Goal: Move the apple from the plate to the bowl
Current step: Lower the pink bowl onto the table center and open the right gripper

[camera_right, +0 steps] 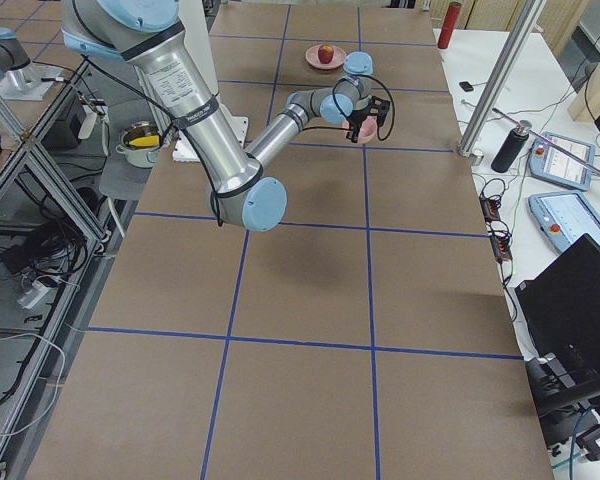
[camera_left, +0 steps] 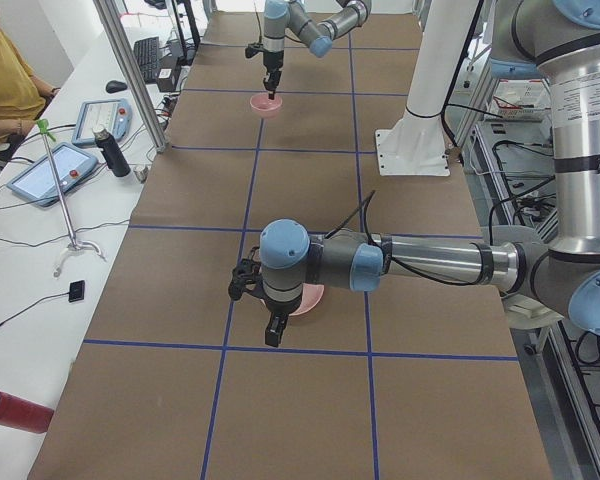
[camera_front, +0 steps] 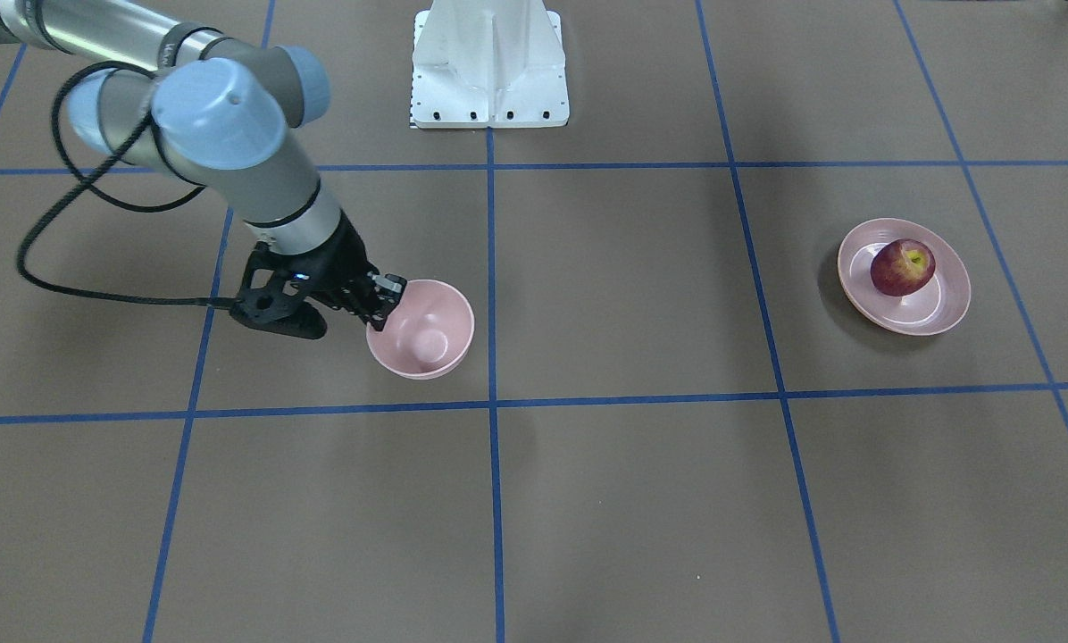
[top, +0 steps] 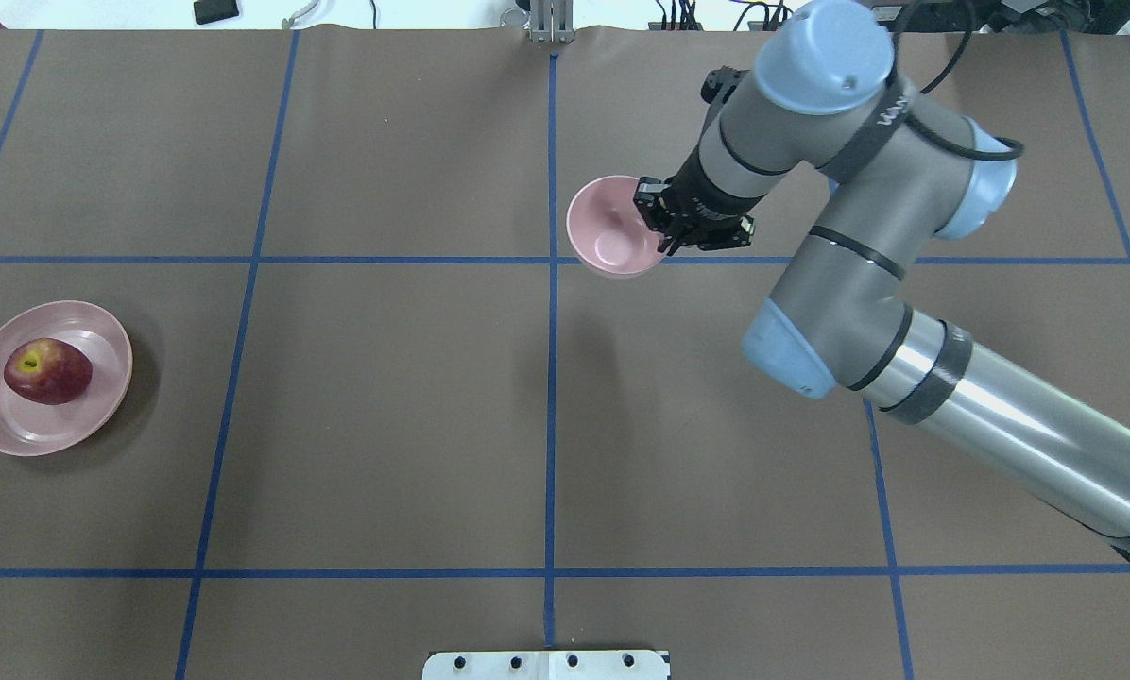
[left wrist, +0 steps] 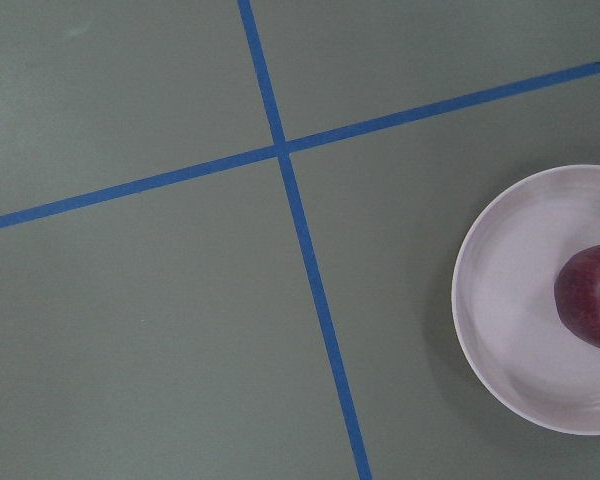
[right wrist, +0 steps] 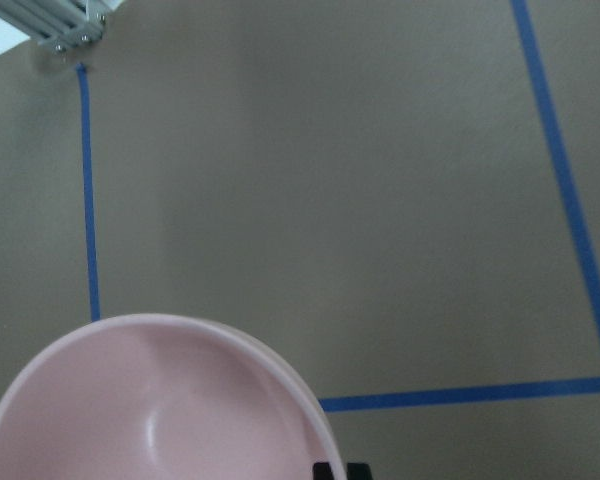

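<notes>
Right fingers clenched on the bowl's rim, apple lay on the plate far left, left fingers near it, grip not discernible.

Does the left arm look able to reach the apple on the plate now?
Probably yes. The apple lies uncovered on the plate, nothing over or beside it; the left gripper hangs close by, and the right gripper is far away at the bowl.

Dark-red apple on shallow pink plate; deep pink bowl well apart, rim in right end effector.
</notes>
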Available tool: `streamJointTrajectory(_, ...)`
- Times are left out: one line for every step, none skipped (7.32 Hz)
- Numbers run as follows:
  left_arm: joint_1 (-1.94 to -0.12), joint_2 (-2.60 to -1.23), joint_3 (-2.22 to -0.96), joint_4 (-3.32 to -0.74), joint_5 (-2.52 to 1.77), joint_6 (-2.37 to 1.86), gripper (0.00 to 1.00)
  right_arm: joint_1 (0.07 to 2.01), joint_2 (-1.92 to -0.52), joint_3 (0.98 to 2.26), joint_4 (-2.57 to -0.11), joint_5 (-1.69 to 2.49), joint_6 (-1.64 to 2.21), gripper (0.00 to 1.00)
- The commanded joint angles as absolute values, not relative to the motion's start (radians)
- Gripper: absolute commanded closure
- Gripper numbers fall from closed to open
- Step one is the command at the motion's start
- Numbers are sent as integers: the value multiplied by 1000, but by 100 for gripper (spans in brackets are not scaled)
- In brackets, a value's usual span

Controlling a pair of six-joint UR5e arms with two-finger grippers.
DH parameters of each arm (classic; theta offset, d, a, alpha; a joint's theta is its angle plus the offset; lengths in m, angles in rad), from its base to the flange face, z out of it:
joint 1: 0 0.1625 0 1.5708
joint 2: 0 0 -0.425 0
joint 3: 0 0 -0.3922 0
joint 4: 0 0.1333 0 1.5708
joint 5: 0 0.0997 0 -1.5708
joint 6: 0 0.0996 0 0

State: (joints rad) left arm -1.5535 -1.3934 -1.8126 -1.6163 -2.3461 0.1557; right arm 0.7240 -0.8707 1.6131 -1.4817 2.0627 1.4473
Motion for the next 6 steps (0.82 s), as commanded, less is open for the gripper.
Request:
streamJointTrajectory(-1552,-1394,-1801,-1617,-2347,156,2,646,-740,1473,-1520,2014,1535,100)
streamJointTrajectory(-1552,-1394,-1796,-1617,-2345,158,2,631,-729,1432,-1510,2010,1536,100)
streamJointTrajectory(-1552,-1394,-1795,-1617,-2347,158,2,615,-742,1404,-1459,2003,1532,100)
streamJointTrajectory(-1552,-1394,-1795,-1617,-2347,158,2,611,-745,1393,-1439,1988,1529,100)
streamJointTrajectory(-1552,-1394,-1795,-1617,-2347,158,2,609,-746,1390,-1434,1985,1525,100)
streamJointTrajectory(-1552,-1394,-1795,-1618,-2347,158,2,607,-752,1390,-1411,1985,1526,71)
